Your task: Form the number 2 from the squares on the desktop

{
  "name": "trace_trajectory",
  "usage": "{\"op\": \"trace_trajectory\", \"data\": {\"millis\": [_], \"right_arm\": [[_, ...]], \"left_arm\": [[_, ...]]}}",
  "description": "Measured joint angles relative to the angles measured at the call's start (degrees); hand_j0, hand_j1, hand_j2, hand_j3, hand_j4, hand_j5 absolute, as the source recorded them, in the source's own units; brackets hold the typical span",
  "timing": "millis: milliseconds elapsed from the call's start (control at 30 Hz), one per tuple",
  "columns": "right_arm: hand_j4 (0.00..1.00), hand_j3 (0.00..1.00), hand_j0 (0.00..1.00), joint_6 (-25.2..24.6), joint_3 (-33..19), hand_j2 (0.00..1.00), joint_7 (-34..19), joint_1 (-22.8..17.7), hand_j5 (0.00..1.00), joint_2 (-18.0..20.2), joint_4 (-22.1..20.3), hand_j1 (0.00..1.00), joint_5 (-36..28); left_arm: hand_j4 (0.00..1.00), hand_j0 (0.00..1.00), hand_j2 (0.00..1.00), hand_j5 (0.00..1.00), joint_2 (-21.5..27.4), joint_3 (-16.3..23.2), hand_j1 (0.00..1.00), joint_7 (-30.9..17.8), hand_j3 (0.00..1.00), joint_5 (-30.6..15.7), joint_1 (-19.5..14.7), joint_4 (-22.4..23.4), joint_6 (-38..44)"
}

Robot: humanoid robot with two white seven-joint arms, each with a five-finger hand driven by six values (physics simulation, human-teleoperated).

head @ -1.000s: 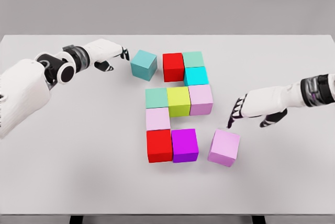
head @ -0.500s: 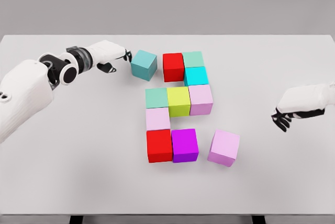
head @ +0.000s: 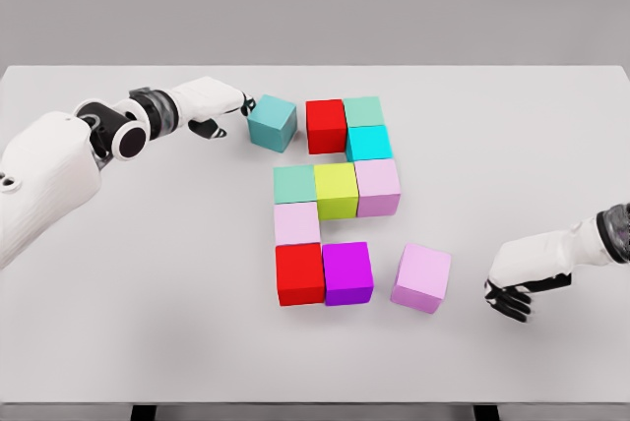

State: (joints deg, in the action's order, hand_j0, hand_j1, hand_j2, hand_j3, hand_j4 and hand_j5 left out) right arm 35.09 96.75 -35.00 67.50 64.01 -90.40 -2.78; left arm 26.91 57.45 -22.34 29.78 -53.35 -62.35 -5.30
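Left hand (head: 224,104): reaches in from the left across the far part of the bench (head: 118,323). Fingers extended, fingertips touching the left face of the teal block (head: 272,122); nothing is gripped, and the contact reads as a push, not a hold.

Teal block: far left of the group, turned slightly askew, with a narrow gap between it and the far red block (head: 326,126). By judgement it is the top-left piece of the figure, not yet seated.

Right hand (head: 514,283): near right, resting low over the bench with fingers loosely curled downward, holding nothing. Just beside it, but apart, sits the loose pink block (head: 422,277).

Loose pink block: near row, rotated a little, separated by a gap from the purple block (head: 347,272). Judged the bottom-right piece, not yet closed up.

Placed pieces: green block (head: 363,111) and cyan block (head: 369,143) on the far right; a middle row of three; a pale pink one beneath its left end; the near red block (head: 299,273) abutting the purple one.

Handling, as judgement: the blocks look rigid, light and smooth-faced, likely to slide readily on the plain bench and to twist if pushed off-centre. Best contact is flat against the middle of a side face, or a pinch across two opposite faces.
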Motion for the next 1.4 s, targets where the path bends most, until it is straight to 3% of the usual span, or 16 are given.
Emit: {"op": "trace_trajectory", "data": {"millis": [467,800,1400], "right_arm": [[0.09,0.09,0.09,0.0,-0.2,0.09,0.0,0.0,0.09,-5.2,0.0,0.09,0.0],[0.09,0.09,0.09,0.0,-0.3,0.09,0.0,0.0,0.09,-5.9,0.0,0.09,-0.1],[0.09,0.09,0.09,0.0,-0.8,0.09,0.0,0.0,0.09,-6.5,0.4,0.09,-1.3]], "left_arm": [[0.69,0.69,0.69,0.69,0.3,0.0,0.69,-0.3,0.69,-0.9,0.1,0.0,0.0],[0.69,0.69,0.69,0.69,0.4,0.0,0.69,-3.1,0.69,-1.4,0.3,-0.1,0.0],[0.69,0.69,0.69,0.69,0.4,1.3,0.69,-3.7,0.69,-4.2,0.3,-1.9,-1.8]]}}
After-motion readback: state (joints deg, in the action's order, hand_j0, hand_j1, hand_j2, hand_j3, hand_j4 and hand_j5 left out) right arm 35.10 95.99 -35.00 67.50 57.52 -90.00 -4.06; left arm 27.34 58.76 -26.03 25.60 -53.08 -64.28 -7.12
